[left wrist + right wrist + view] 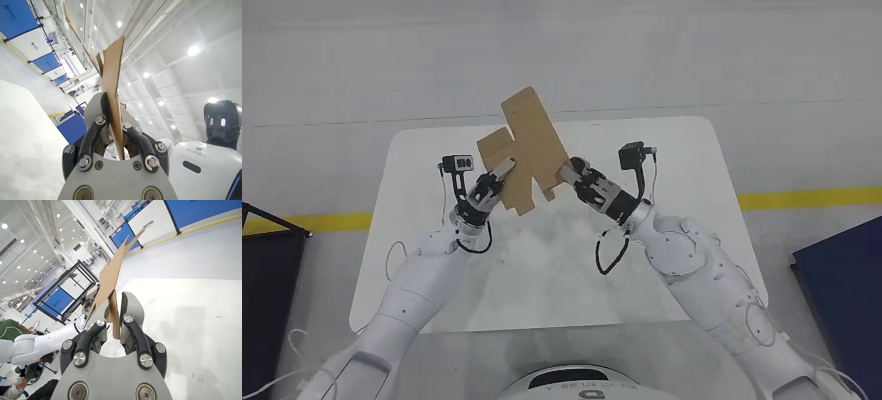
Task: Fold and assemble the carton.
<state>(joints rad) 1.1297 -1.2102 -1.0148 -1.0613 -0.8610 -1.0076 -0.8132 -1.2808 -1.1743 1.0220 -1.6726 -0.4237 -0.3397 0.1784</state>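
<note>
The flat brown cardboard carton blank (525,145), its flaps cut out but none folded up into walls, hung in the air over the far half of the white, round-cornered counter (682,200). It touched the counter nowhere I could see. From above, its broad face was turned up and tilted, with one long flap reaching out past the counter's far edge.

I held it at the left near corner only. My left pincer (500,172) was closed on the flap at that side. At my left wrist the cardboard (112,75) ran edge-on between the two fingers of the pincer (112,103), and the dark pad (105,102) lay against it. My right pincer (570,172) was opening, loose around the opposite corner. At that wrist a short flap of the carton (109,279) sat narrowly between the fingers of the pincer (115,306); the ribbed pad (123,306) stood just beside the flap.

The two pincers were near each other, the blank between them — the counter (189,313) lay below both.
</note>
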